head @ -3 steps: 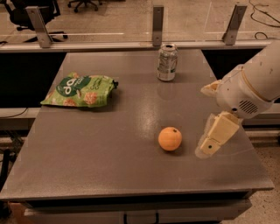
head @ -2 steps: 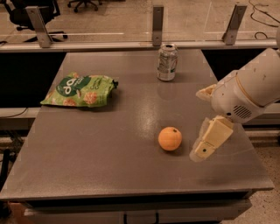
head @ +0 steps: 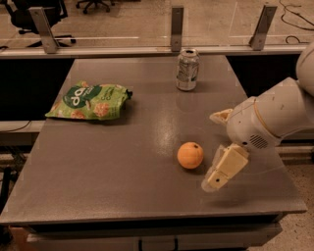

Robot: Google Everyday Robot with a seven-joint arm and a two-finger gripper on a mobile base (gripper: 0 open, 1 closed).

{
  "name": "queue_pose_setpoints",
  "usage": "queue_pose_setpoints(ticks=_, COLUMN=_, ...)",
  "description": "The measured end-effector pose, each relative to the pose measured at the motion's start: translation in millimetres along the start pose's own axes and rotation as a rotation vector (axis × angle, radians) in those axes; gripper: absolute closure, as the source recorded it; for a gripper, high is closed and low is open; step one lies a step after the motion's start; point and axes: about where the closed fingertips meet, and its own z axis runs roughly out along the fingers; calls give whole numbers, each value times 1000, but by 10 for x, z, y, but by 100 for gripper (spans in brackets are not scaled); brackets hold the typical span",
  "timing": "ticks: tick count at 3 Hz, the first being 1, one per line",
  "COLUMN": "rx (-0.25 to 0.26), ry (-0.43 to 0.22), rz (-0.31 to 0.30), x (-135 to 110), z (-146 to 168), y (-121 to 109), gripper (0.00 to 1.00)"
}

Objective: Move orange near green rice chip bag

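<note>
The hand (head: 215, 153) is just right of the orange (head: 190, 155), chip bag (head: 90, 101) far left.

The room is dim, with warm yellowish light. A gray table (head: 98, 166) with a flat matte top fills most of the view; a pale reflection lies on its middle. Along its far edge runs a light rail (head: 122, 50) with three metal posts (head: 177, 27) that hold a clear panel. Behind the panel is a beige floor (head: 132, 19). Dark office chairs (head: 29, 12) on wheels stand at the top left, and black cables (head: 294, 14) lie on the floor at the top right. A speckled floor shows at the lower right. The gripper (head: 217, 152) hangs over the table's right front part, fingers apart.
</note>
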Motion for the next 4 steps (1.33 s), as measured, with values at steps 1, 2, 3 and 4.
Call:
queue_pose_setpoints(ticks=1, rx=-10, ry=-40, rz=-8, x=-48, z=169, y=19, gripper=18)
queue_pose_setpoints(ticks=2, rx=-23, ry=-67, rz=-14, x=-107, z=278, y=46, gripper=41)
queue_pose_setpoints(ticks=3, rx=-21, ry=-83, rz=-11, x=-139, z=285, y=28, gripper=64)
queue_pose_setpoints(ticks=4, rx=8, ry=-109, rz=-9, x=-191, z=154, y=-50, gripper=87)
